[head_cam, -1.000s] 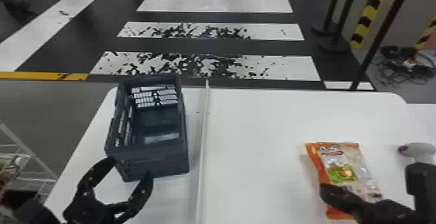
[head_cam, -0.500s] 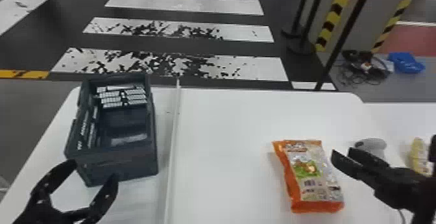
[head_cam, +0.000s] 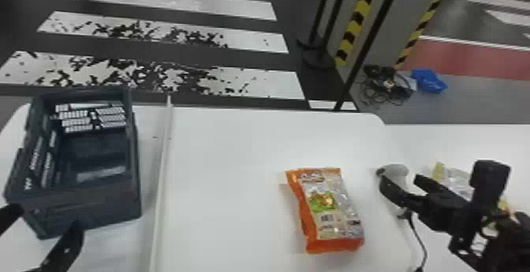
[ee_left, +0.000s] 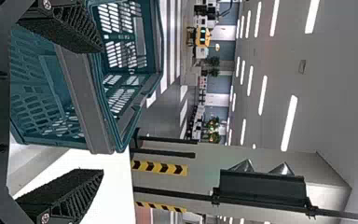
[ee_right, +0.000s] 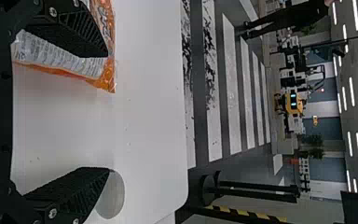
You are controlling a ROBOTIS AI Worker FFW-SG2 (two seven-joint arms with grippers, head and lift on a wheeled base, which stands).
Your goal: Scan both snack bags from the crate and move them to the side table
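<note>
- The orange snack bag [head_cam: 331, 208] lay on the white bench [head_cam: 228, 212], in the lower right of the head view, right of centre, its patterned face up.
- The right gripper [head_cam: 399, 174] was in the lower right of the head view, to the right of that bag and apart from it; its jaws stood open, with nothing gripped.
- A pale grey scanner [head_cam: 397, 171] lay near the bench's right edge, right by those jaws; whether they touched it could not be told. A dark cord [head_cam: 420, 235] ran from near it towards the bottom edge of the frame.
- A yellow and clear bag [head_cam: 453, 177] lay on the side table [head_cam: 493, 141] at the right of the frame, partly hidden by the right gripper.
- A long white strip [head_cam: 161, 196] ran up the bench, between the orange bag and the crate.
- The dark crate [head_cam: 83, 212] stood upright on the bench at the left of the frame.
- The left gripper [head_cam: 44, 217] was at the lower left, by the crate's near side, jaws wide open and empty.
</note>
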